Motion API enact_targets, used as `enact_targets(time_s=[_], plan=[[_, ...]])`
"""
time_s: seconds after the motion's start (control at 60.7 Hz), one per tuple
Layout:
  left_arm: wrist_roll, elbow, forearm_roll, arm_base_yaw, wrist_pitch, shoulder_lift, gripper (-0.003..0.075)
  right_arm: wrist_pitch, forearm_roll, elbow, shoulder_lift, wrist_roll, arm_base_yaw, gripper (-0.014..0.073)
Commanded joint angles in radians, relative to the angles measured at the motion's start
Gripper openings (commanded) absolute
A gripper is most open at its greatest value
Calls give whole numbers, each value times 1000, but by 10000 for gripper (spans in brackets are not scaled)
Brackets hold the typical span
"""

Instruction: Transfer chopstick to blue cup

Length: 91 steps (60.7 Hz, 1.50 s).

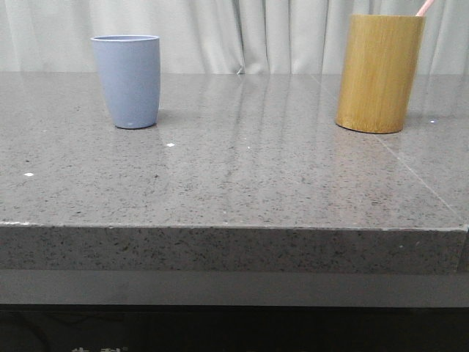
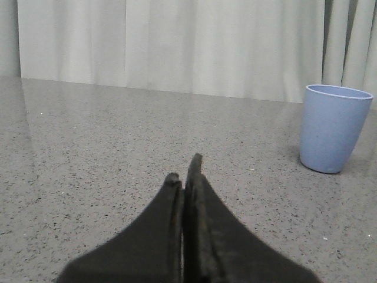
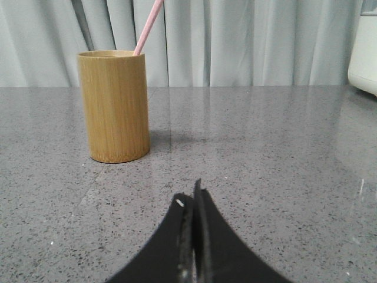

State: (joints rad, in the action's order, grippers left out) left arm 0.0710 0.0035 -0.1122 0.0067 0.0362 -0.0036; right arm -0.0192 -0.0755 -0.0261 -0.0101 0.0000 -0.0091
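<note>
The blue cup (image 1: 127, 80) stands upright on the grey stone table at the far left; it also shows in the left wrist view (image 2: 332, 128). A pale pink chopstick (image 1: 424, 7) leans out of the tall yellow-brown bamboo holder (image 1: 379, 72) at the far right; the chopstick (image 3: 148, 26) and the holder (image 3: 115, 105) also show in the right wrist view. My left gripper (image 2: 185, 171) is shut and empty, low over the table, well short of the blue cup. My right gripper (image 3: 189, 194) is shut and empty, well short of the holder. Neither gripper shows in the front view.
The grey speckled table (image 1: 242, 169) has a front edge near the camera. Pale curtains hang behind it. A white object (image 3: 363, 47) stands at the edge of the right wrist view.
</note>
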Motion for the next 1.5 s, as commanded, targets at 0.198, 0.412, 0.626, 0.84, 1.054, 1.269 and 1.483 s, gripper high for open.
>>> enact_targets(time_s=[0.198,0.412,0.626,0.84,1.054,1.269,1.483], plan=[[-1,14,1,-1,-81,-23,-19,75,13,3,-21,0,2,-67],[-1,14,1,-1,-81,-23,-19,75,13,3,-21,0,2,-67],[-1,14,1,-1,-90,-23,-19,75,13,3,-21,0,2,-67],[-1,-4,1,-1,-153,-23,-19,94,13,41,-21,0,2,-67],[-3,-220,-3,-1,12,-13,-19,-34,16,238,-19,0,2,-67],[-3,-508,-3,-1,244,91,-19,-270,26,504,72,0,2,-67],[-3,-784,-3,-1,527,276,-19,-557,26,742,263,0,2,-67]])
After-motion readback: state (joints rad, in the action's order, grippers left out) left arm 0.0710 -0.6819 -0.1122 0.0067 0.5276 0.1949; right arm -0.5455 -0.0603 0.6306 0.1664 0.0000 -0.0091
